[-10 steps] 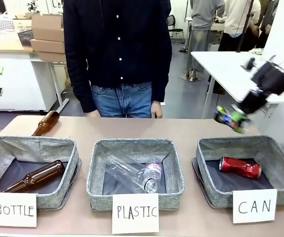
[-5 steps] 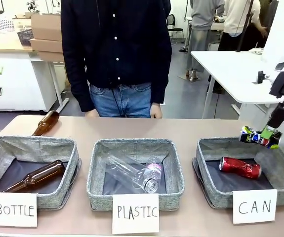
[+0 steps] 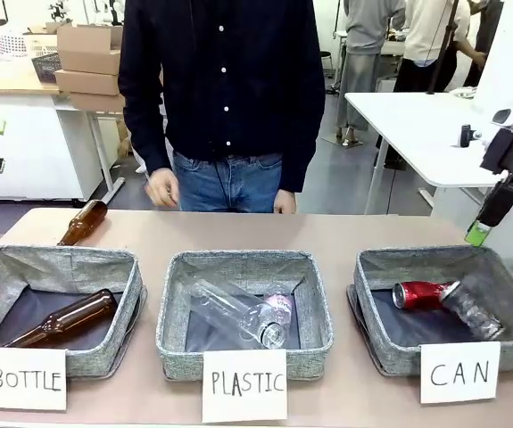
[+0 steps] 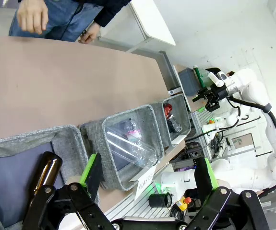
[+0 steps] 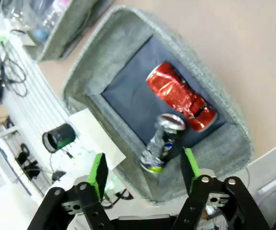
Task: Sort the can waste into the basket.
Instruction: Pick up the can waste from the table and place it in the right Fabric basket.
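**Both cans in the CAN basket, both end effectors apart and empty**

The right end effector [image 5: 145,175] hangs above the grey basket [image 3: 390,262] at the right end of the worktop [image 3: 327,234], the one with the white card [image 3: 459,372] reading "CAN" at its near side. Its green-padded fingers [image 5: 97,173] stand spread and grip nothing. In the front view only one green fingertip of it shows, above the basket's far right corner.

Inside that basket lie both cans. The red dented can [image 3: 419,293] lies on the dark lining toward the far side. The dark can [image 3: 470,310] lies tilted, one end touching the red can, the other toward the basket's right wall; in the right wrist view it [image 5: 162,143] sits directly between the spread fingers, well below them.

The left end effector [image 4: 150,178] is also apart and empty, over the near left part of the worktop, looking across the worktop and the three baskets.

A person [image 3: 222,89] stands at the far edge, one hand [image 3: 162,188] just above it.
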You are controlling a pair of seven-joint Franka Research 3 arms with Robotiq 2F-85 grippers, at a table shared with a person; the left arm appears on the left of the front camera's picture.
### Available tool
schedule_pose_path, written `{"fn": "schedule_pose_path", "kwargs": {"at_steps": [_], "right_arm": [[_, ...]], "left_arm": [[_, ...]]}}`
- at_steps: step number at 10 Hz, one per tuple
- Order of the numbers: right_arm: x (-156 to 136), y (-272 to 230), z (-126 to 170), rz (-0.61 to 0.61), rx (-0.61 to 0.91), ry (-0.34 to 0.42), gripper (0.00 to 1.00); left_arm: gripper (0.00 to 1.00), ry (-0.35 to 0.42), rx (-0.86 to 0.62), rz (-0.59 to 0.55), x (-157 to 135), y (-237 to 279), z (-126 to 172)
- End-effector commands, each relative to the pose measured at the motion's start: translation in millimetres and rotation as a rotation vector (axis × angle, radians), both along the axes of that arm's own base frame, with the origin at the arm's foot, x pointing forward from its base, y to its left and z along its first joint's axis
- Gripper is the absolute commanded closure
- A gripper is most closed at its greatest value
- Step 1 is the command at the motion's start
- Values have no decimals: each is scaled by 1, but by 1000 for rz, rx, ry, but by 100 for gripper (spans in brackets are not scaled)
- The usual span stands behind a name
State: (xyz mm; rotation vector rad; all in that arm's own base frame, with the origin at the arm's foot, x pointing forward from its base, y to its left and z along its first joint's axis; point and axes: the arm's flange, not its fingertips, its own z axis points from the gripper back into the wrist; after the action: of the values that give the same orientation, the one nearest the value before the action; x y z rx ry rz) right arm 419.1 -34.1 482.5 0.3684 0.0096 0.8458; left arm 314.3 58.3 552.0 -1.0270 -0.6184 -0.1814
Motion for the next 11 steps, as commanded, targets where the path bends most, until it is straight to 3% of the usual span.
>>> {"fn": "schedule_pose_path", "kwargs": {"at_steps": [1, 4, 5, 6, 7, 8, 9, 10, 11], "right_arm": [[1, -2, -1, -21, 57, -13, 0], [2, 1, 5, -87, 123, 25, 0], [0, 3, 12, -133, 220, 66, 0], [-7, 8, 29, -236, 491, 126, 0], [-5, 18, 52, -562, 898, 198, 0], [-9, 16, 64, -617, 1118, 363, 0], [-9, 9, 68, -634, 1212, 462, 0], [-1, 4, 65, -721, 1243, 485, 0], [-15, 17, 65, -270, 671, 300, 0]], "left_arm": [[0, -10, 2, -13, 0, 1, 1], [0, -10, 2, -13, 0, 1, 1], [0, -10, 2, -13, 0, 1, 1], [0, -10, 2, -13, 0, 1, 1], [0, -10, 2, -13, 0, 1, 1], [0, -10, 2, -13, 0, 1, 1], [0, -10, 2, -13, 0, 1, 1], [0, -10, 2, -13, 0, 1, 1], [0, -10, 2, -13, 0, 1, 1]]}}
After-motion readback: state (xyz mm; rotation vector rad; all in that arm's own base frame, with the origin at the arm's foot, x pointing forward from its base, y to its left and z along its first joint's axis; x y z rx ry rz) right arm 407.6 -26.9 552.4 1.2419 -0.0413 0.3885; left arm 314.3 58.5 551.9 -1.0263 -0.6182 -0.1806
